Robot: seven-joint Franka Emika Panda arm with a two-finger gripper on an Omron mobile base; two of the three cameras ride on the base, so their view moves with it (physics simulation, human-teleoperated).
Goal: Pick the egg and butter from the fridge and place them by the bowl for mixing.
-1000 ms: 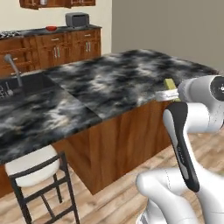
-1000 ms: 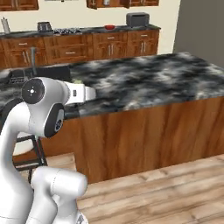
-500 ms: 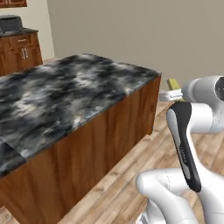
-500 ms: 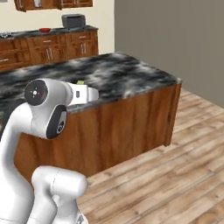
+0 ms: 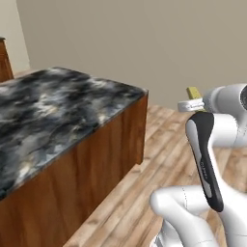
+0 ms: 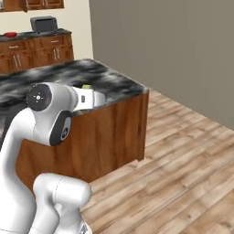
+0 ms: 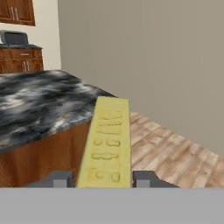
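Jaws clamped narrowly on the butter, fingertips flanking it.

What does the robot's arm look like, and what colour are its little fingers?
The arm is smooth, glossy white, made of fat rounded tubes. Its joints are dark: a long black panel, and a round black cap with a small centre mark. The gripper has two small grey, blocky fingertips. No cables show.

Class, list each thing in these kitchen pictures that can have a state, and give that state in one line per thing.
butter: held in the claw, off the counter, sticking out ahead.
claw: shut on the butter, one fingertip on each side.
island counter: nothing resting on the part shown.
lower cupboard doors: closed.
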